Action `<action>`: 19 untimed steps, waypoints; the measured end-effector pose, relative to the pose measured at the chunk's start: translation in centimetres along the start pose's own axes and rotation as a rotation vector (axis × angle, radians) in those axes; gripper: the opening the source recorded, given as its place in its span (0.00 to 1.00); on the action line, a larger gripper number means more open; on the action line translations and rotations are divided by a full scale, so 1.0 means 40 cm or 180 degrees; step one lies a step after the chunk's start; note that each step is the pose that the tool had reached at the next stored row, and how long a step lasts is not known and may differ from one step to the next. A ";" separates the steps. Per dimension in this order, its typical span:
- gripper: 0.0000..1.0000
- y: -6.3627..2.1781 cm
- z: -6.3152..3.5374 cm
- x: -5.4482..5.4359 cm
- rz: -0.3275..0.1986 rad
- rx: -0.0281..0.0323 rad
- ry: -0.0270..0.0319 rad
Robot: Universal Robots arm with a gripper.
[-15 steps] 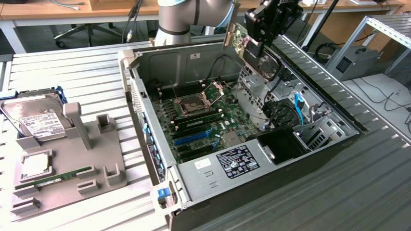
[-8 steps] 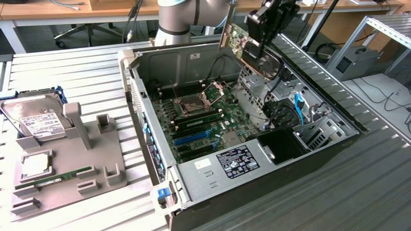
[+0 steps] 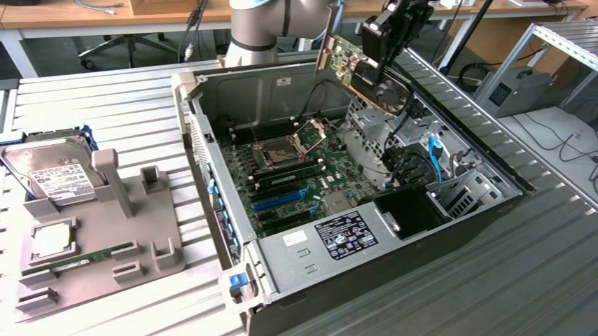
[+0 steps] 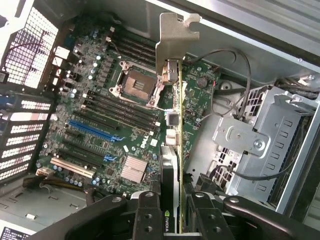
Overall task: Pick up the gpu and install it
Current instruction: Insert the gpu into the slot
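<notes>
My gripper [image 3: 385,61] is shut on the gpu [image 3: 372,78] and holds it in the air over the far right part of the open computer case [image 3: 280,241]. The card hangs tilted, with its round fan toward the exterior view's right and its silver bracket [image 3: 327,50] toward the left. In the wrist view the gpu [image 4: 172,165] is seen edge-on between my black fingers [image 4: 147,220], its silver bracket [image 4: 172,42] pointing away from me. The motherboard [image 4: 115,115] with its blue slots [image 4: 92,130] lies below, and the card touches nothing there.
A grey drive cage [image 3: 374,133] and cables [image 3: 432,157] sit under the card inside the case. On the exterior view's left a grey tray [image 3: 140,231] holds a silver hard drive [image 3: 56,175], a square chip [image 3: 52,239] and a green RAM stick [image 3: 80,260].
</notes>
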State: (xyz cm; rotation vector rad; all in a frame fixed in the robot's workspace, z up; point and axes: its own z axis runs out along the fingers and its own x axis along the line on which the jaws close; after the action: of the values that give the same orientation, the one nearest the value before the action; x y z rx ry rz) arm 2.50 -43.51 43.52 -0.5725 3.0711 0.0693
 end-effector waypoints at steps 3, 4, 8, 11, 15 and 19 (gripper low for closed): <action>0.27 0.000 0.000 0.000 0.0000 0.0000 0.0000; 0.27 0.000 0.000 0.000 0.0000 0.0000 0.0000; 0.27 0.000 0.000 0.000 -0.0083 -0.0002 0.0003; 0.27 0.000 0.000 0.000 -0.0367 -0.0009 0.0015; 0.27 0.000 0.000 0.000 -0.0634 -0.0015 0.0026; 0.27 0.000 0.000 0.000 -0.0895 -0.0022 0.0036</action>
State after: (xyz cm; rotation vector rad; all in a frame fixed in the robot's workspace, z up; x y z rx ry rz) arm 2.50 -43.50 43.52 -0.9996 2.9665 0.0723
